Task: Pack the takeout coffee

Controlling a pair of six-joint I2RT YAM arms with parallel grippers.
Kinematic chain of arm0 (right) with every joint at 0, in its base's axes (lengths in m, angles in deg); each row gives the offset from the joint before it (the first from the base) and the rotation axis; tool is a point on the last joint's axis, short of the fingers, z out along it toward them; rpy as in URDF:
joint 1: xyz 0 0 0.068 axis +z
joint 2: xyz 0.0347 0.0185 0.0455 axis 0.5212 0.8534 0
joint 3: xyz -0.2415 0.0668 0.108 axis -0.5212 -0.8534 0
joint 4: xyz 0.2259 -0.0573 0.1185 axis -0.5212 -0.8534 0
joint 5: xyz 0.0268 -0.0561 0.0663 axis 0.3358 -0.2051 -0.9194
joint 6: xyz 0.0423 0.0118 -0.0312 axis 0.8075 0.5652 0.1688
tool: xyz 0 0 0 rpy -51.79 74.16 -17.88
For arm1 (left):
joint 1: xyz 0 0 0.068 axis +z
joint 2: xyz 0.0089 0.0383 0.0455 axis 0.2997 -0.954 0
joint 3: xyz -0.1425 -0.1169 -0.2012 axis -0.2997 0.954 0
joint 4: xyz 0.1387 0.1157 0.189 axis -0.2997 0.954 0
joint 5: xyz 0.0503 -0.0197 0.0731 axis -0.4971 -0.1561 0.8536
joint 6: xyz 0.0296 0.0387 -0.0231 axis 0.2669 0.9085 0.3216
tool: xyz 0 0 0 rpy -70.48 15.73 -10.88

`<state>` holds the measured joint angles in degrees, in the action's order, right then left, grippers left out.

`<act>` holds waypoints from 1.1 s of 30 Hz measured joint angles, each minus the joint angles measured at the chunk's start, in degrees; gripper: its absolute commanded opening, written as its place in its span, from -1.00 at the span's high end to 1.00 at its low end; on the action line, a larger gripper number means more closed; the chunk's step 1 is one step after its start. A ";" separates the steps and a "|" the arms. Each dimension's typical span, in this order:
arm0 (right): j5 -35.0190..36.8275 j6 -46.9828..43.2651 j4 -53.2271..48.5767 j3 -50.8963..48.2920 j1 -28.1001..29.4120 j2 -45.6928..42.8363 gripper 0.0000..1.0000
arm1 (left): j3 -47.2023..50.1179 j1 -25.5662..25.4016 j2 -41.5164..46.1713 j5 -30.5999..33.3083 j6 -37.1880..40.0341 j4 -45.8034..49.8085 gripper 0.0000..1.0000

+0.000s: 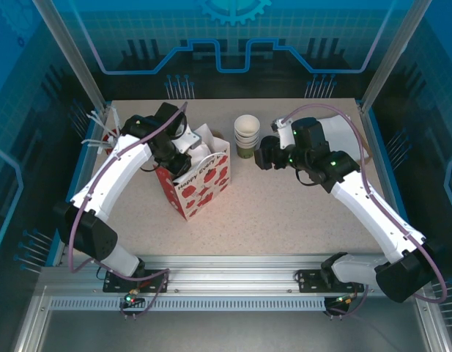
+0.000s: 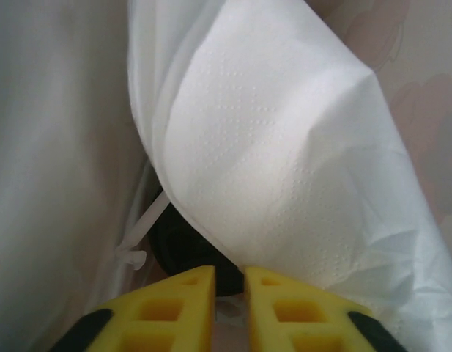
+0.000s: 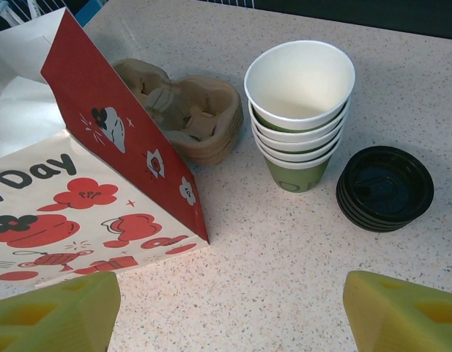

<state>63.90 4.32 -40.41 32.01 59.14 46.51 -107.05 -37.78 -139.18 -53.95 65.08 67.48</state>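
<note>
The takeout coffee shows as a round black lid [image 2: 183, 246] deep in the bag, partly covered by a white napkin [image 2: 284, 147]; its cup body is hidden. My left gripper [image 2: 231, 277] reaches down into the mouth of the red-and-white gift bag [image 1: 200, 180], just above the lid. Its yellow fingers [image 2: 178, 301] stand a narrow gap apart with nothing between them, and the napkin's edge rests at their tips. My right gripper [image 3: 229, 308] hovers open over bare table to the right of the bag [image 3: 101, 191], holding nothing.
A stack of lidless cream-and-green cups [image 3: 299, 110] stands behind the bag's right side, with a stack of black lids [image 3: 385, 188] beside it. Brown pulp cup carriers [image 3: 189, 110] lie behind the bag. The right gripper [image 1: 268, 155] is near the cups [image 1: 246, 136].
</note>
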 measured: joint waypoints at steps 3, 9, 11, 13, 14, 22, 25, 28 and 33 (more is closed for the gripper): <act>0.00 0.00 0.02 -0.13 0.00 0.00 -0.63 | -0.02 -0.04 0.02 0.15 0.15 -0.70 0.24; 0.02 -0.02 0.02 -0.15 0.00 0.00 -0.63 | -2.03 -0.04 1.09 0.11 -0.96 -1.84 -0.03; 0.00 -0.02 0.02 -0.15 0.00 -0.02 -0.63 | -3.21 -0.04 2.05 0.11 -1.18 -2.27 -0.10; 0.02 -0.02 0.00 -0.15 0.00 -0.02 -0.63 | -4.07 -0.04 3.21 0.11 -1.57 -2.60 -0.13; 0.00 -0.02 -0.02 -0.15 0.00 -0.02 -0.63 | -4.35 -0.04 3.96 0.11 -1.92 -2.95 -0.15; 0.37 -0.13 -0.83 0.52 0.00 -0.02 -0.63 | -4.72 0.00 10.60 -2.32 -4.37 -7.43 -0.40; 1.40 -0.61 -1.07 1.40 -0.04 -0.02 -0.65 | -2.12 1.18 15.50 -4.04 -6.64 -12.28 -0.51; 3.21 -1.18 -1.16 1.92 -0.83 -0.11 -0.69 | 4.52 5.62 22.49 -4.98 -10.95 -19.47 -0.60; 10.05 -1.64 -0.52 1.53 -4.46 -0.20 -0.87 | 21.14 18.12 34.71 -2.25 -21.55 -33.66 -0.75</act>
<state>73.95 2.68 -40.93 33.54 54.68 46.31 -85.91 -19.66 -104.47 -56.20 43.53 33.82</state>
